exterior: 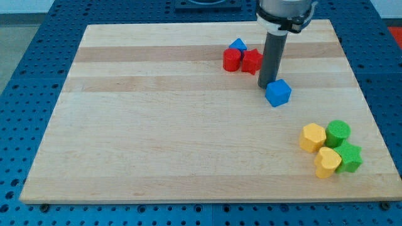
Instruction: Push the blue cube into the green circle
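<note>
Closest to you, at the view's bottom right, sits a tight cluster: a yellow block (pixel 327 162) with a green star-like block (pixel 348 157) touching it, and just above them another yellow block (pixel 312 137) beside the green circle (pixel 338 132). That round green one is your target, and it's hemmed in by its neighbours on the view's left and bottom.

Move up the wooden board (pixel 157 125) and there's the blue cube (pixel 277 93), well apart from the cluster, sitting alone. My tip (pixel 266 86) is planted right at its upper-left side, touching or as good as touching; I can't tell which. There are no jaws here at all, just a bare rod holding nothing.

Farther back, two red blocks (pixel 243 60) sit side by side with a small blue block (pixel 237 44) tucked behind them, near the rod's shaft.

Watch this now: the cube looks turned with a corner towards the tip, so an off-centre push could spin it and let it slip sideways off the rod. Drive too far towards the view's bottom and you'll likely strike a yellow block first, scattering the cluster and knocking the green circle away.
</note>
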